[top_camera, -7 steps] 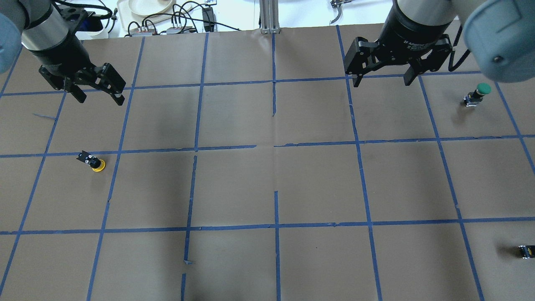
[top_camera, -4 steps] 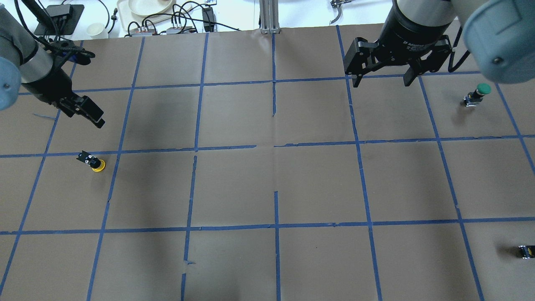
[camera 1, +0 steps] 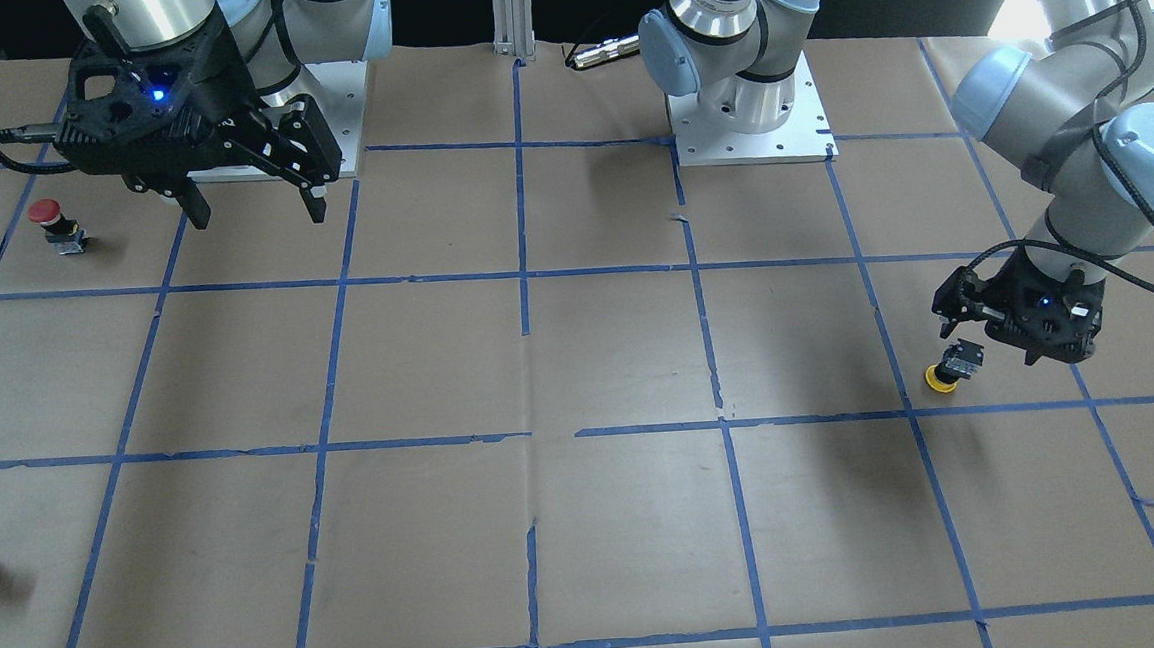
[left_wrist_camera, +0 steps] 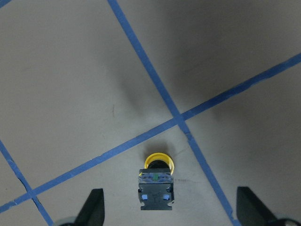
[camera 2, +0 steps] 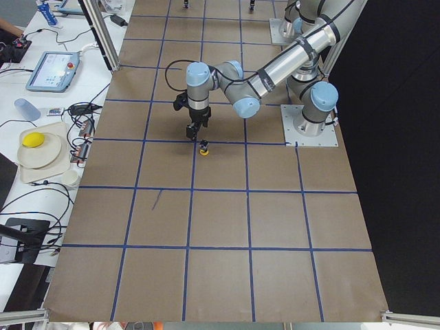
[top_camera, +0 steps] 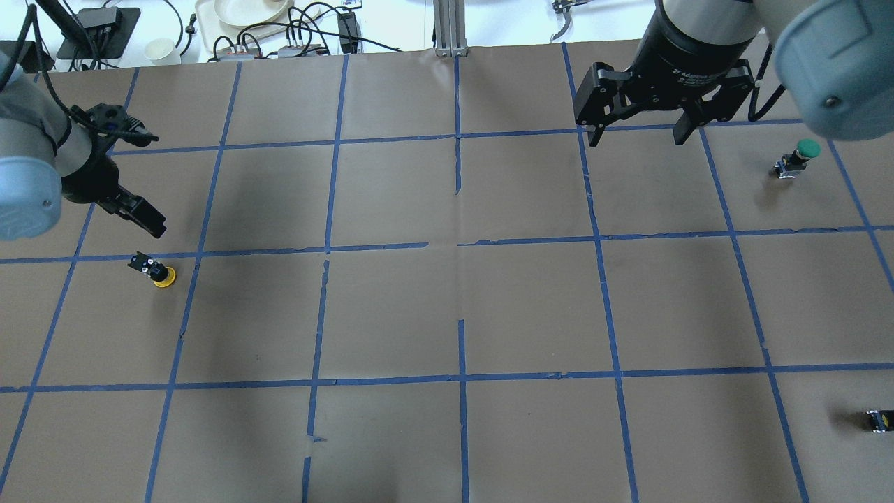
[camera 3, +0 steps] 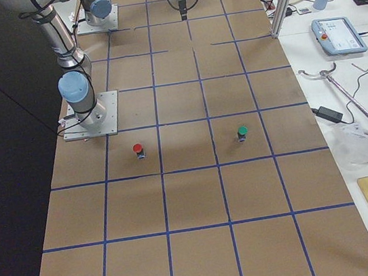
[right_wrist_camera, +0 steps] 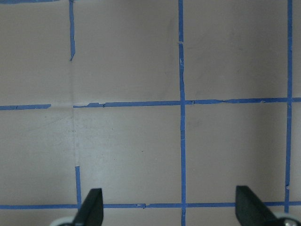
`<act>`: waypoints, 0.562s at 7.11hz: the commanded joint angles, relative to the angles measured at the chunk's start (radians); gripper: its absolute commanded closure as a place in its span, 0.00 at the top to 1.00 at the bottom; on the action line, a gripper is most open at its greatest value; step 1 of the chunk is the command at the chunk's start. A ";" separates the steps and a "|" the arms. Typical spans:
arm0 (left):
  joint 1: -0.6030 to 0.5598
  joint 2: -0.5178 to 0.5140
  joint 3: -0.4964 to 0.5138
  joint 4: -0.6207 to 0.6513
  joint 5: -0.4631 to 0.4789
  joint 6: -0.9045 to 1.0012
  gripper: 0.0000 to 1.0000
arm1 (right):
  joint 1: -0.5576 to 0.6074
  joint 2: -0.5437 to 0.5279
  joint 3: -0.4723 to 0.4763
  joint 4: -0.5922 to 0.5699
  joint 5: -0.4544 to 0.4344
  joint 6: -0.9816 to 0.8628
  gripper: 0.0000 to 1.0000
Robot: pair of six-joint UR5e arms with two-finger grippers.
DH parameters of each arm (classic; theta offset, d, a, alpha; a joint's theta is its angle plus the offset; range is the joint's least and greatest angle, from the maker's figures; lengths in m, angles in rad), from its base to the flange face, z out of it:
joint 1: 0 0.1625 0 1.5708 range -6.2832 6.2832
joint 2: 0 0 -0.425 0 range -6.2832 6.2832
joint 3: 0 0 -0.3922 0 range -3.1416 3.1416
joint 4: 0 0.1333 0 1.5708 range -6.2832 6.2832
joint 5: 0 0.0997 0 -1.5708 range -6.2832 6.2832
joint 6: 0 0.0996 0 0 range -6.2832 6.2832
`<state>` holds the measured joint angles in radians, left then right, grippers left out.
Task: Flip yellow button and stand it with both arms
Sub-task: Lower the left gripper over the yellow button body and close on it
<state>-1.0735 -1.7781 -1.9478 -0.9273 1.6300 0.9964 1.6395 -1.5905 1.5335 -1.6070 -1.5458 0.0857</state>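
Note:
The yellow button rests on the brown paper at the left, yellow cap down and dark contact block up. It also shows in the front view and the left side view. My left gripper hangs just above it, on its far side, open and empty. In the left wrist view the button lies between the open fingertips, untouched. My right gripper is open and empty, high over the far right of the table; it also shows in the front view.
A green-capped button stands at the far right. A red-capped button stands near the right arm's base. A small dark block sits at the right frame edge. Blue tape lines grid the paper. Cables and dishes lie beyond the far edge.
My left gripper has come down and toward the robot, close over the yellow button, and its wrist has turned. The right arm and the button have not moved.

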 commanded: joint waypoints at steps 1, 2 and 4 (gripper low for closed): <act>0.033 -0.032 -0.016 0.018 -0.039 0.001 1.00 | 0.000 0.001 0.001 -0.002 -0.004 0.000 0.99; 0.035 -0.046 -0.017 0.018 -0.059 -0.002 1.00 | -0.001 0.001 0.001 -0.001 -0.004 0.000 0.99; 0.040 -0.081 -0.017 0.018 -0.067 -0.041 0.98 | -0.001 0.001 0.001 -0.001 -0.004 0.000 0.99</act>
<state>-1.0375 -1.8409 -1.9622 -0.9098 1.5675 0.9759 1.6385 -1.5892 1.5339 -1.6070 -1.5499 0.0859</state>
